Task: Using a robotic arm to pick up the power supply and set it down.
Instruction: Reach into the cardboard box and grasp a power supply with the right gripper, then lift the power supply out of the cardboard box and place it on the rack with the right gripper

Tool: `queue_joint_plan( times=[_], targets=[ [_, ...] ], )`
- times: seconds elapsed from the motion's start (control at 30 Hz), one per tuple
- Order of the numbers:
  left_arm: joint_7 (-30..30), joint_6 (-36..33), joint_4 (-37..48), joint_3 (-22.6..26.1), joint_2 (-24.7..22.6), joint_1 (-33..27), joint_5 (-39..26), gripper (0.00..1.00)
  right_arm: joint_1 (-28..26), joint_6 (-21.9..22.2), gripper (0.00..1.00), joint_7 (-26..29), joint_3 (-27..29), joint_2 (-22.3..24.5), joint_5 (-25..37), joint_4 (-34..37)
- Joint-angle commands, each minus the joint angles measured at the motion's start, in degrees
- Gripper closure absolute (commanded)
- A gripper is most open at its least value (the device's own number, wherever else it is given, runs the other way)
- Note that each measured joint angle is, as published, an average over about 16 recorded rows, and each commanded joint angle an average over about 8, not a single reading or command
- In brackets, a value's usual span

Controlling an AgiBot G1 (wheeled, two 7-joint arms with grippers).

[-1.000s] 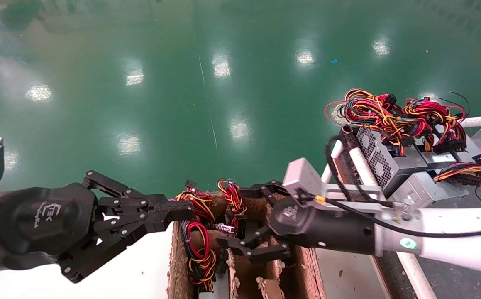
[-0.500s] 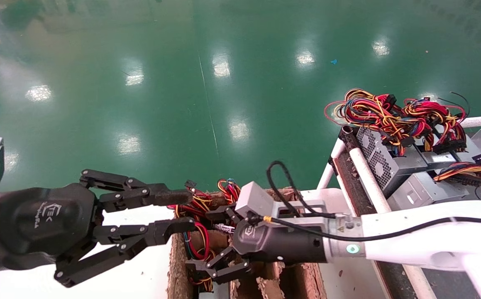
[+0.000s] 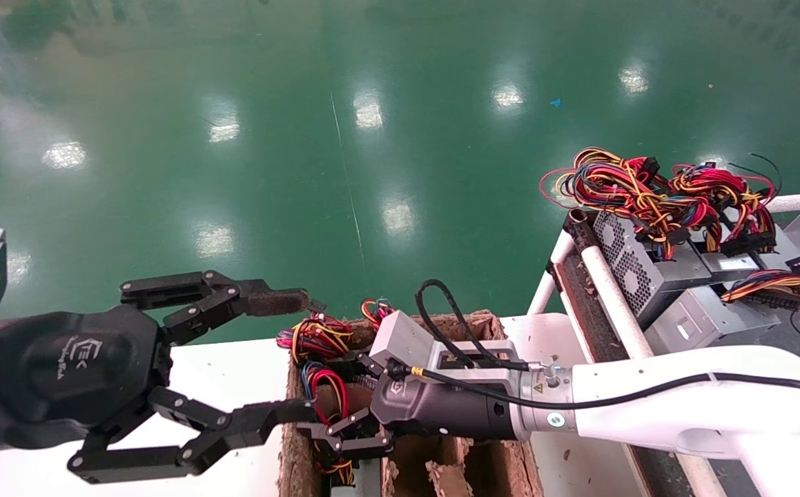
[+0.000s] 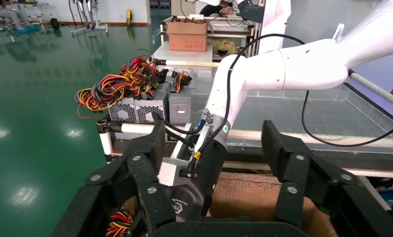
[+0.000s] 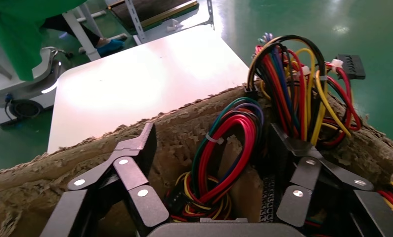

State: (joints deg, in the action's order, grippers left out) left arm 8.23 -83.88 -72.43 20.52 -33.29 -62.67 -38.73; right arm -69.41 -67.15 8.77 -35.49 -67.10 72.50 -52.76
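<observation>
R gripper of the robotic arm sits inside cardboard box, jaws apart astride wire bundle; power supply body hidden. L gripper wide open beside box.

Glossy green floor; rough, frayed brown fibre tray; smooth white counter; perforated grey metal boxes.

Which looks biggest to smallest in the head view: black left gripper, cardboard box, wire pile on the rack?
1. Left gripper, nearest the camera, so apparent size misleads.
2. Cardboard box, partly hidden by the right arm.
3. Wire pile, farthest off.
</observation>
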Motion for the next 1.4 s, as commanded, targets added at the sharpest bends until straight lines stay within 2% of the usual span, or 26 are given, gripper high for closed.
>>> queue_joint_plan(
  times=[0.03,0.77,1.1,1.4],
  targets=[
    [0.0,0.0,0.0,0.0,0.0,0.0,0.0,0.00,0.2,0.5,1.00,0.3,0.0,-0.1,0.1,-0.3],
    [0.0,0.0,0.0,0.0,0.0,0.0,0.0,0.00,1.2,-1.2,1.00,-2.3,1.2,0.8,-2.1,0.0],
    [0.0,0.0,0.0,0.0,0.0,0.0,0.0,0.00,3.1,-1.2,1.00,-2.5,3.1,3.4,-4.6,-4.4],
    [0.0,0.0,0.0,0.0,0.0,0.0,0.0,0.00,5.3,-1.3,1.00,-1.6,8.4,8.5,-11.7,-10.5]
  ],
)
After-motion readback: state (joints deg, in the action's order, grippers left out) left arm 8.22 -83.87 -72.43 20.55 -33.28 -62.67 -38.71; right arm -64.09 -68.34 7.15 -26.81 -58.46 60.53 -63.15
